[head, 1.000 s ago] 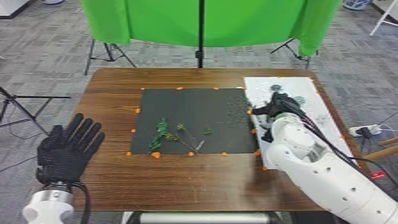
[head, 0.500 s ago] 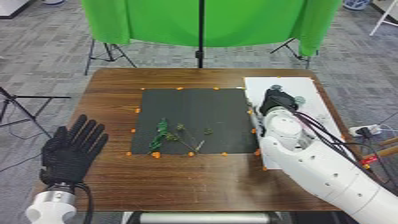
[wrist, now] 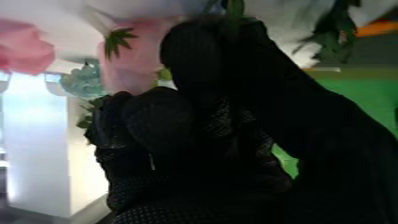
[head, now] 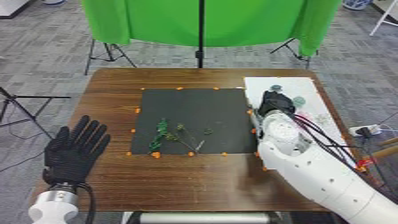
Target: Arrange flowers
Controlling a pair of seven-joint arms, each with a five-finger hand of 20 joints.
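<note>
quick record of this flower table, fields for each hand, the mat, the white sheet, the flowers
left hand: open, fingers straight, at the table's left side
right hand: over the white sheet; grip unclear
dark mat: mid-table, orange bits along its edges
green sprigs: on the mat's near half
white sheet: right of the mat
pale green flowers: on the sheet
pink flowers: near the right hand

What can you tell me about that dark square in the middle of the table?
It's a flat, matte, dark grey sheet, roughly square, lying on the brown table. Small orange bits dot its edges. Toward its near side rest a leafy green sprig and thinner-stemmed ones. Its right edge runs along a white sheet.
</note>
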